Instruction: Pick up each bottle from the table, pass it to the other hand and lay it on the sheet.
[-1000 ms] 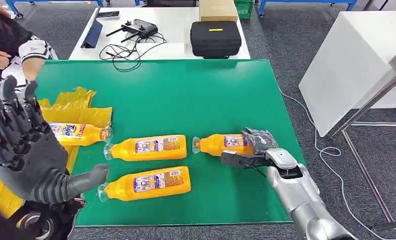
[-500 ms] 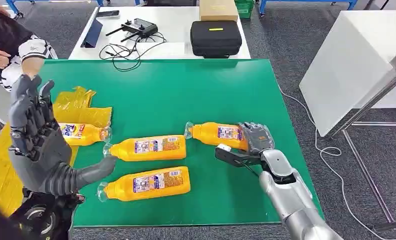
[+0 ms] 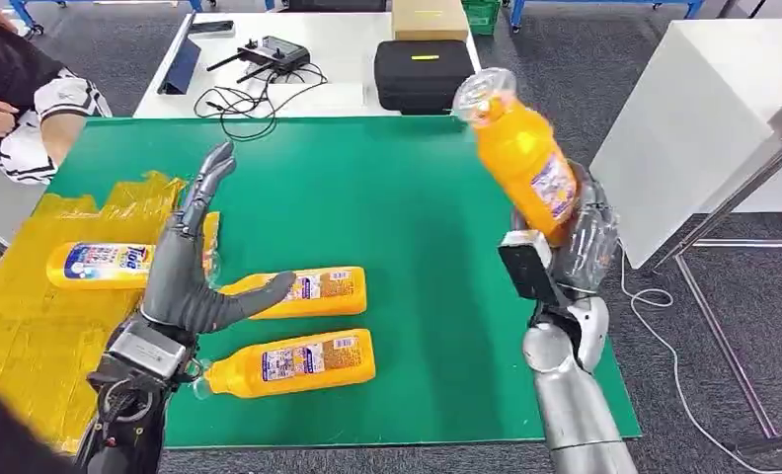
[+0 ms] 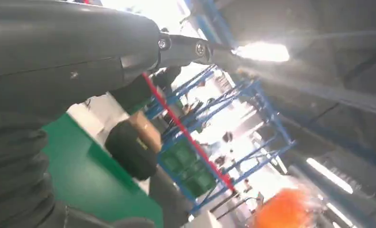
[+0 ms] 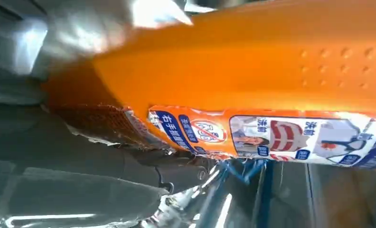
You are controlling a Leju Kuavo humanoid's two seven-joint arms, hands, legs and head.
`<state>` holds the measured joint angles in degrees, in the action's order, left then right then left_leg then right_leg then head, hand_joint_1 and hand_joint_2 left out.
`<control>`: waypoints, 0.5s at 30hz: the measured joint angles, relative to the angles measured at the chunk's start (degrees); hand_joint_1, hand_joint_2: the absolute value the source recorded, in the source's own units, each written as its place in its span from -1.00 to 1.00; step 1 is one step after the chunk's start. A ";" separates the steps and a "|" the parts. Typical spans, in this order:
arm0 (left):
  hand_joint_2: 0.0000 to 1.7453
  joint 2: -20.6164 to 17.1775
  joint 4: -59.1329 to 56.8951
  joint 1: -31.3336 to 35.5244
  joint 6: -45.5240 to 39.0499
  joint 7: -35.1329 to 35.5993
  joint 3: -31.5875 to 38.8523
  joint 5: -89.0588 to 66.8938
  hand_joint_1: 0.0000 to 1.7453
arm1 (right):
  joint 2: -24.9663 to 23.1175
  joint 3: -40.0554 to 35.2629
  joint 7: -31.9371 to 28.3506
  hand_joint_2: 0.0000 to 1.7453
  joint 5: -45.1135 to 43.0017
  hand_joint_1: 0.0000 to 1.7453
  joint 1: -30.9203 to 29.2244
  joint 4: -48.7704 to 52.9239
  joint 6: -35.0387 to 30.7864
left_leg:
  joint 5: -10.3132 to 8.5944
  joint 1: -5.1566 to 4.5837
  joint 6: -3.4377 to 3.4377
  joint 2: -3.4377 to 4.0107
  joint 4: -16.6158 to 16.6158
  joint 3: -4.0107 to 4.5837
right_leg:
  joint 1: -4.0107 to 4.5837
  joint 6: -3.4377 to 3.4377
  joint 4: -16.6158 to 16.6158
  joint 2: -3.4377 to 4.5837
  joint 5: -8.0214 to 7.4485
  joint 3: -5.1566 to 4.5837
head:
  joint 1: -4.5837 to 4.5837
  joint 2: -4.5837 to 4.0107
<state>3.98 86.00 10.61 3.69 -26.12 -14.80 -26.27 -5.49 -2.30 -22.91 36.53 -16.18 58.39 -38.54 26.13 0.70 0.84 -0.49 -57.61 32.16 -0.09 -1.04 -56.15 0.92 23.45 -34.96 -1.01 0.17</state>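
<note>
**Status: one bottle lifted in right hand, left hand spread**

**Task item.** Held bottle (image 3: 523,158): orange body, clear cap end, white/blue/red label w/ print. Tilted, cap end up and toward the far-left, raised above the right edge of the green table (image 3: 387,188). Right hand (image 3: 565,252) grips its lower end, fingers wrapped round the base. In the right wrist view the bottle (image 5: 252,90) runs across the frame, label facing the camera.

Other bottles: two lie on their sides on the green surface, the nearer bottle (image 3: 293,362) and the middle bottle (image 3: 313,291). A fourth, the sheet bottle (image 3: 101,264), lies on the yellow sheet (image 3: 32,326) at the table's left.

**Left hand** (image 3: 195,262): holds nothing, fingers apart and extended, thumb out over the middle bottle's cap end.

**Hidden / unclear.**
- Middle bottle's cap end covered by left thumb.
- Held bottle's base hidden inside right hand's fingers.
- Left wrist view: blurred; orange smear at frame edge, can't identify w/ certainty.
- Label text too small to read in head view.

**Change vs. 0.5 s ago.** Held bottle was lying on the table, right hand around it; now lifted clear. Left hand has dropped lower and to the right.
</note>
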 measured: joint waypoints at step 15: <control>1.00 0.20 -2.88 1.73 0.72 1.22 -0.02 0.48 -1.00 | -3.82 -2.92 -7.49 1.00 -13.88 0.96 1.60 5.92 4.71 | -0.01 0.01 -0.01 0.01 0.01 -0.01 | 0.01 0.01 -0.01 0.01 -0.01 0.00 | 0.00 0.00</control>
<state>4.17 83.13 12.34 4.42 -24.90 -14.82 -25.79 -9.31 -5.22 -30.40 22.65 -14.58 64.30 -33.83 26.12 0.70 0.83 -0.48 -57.60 32.14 -0.08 -1.04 -56.16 0.93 23.44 -34.96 -1.01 0.17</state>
